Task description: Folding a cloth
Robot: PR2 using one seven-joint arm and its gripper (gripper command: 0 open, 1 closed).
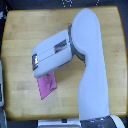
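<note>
**Exterior view: white arm lay over the pink cloth on the wooden bench**

Exterior view showed a light wooden bench (20, 40) seen from above, with rounded corners and a dark floor around it. A large white arm (92, 70) rose from the bottom edge of the picture, on the exterior view's right, bent near the top, and reached back down toward the exterior view's left. Its forearm lay slanted across the middle of the bench, with a dark seam along it.

The pincer (36, 64) sat at the lower end of that forearm, a dark patch at its tip. The picture was too blurred and the angle too steep to tell whether its jaws stood wide, narrow or closed on anything.

The cloth (47, 86), bright pink, lay on the bench just below the pincer, its upper edge hidden under the arm. The visible part looked like a slanted four-sided patch, tilted a little.
</note>
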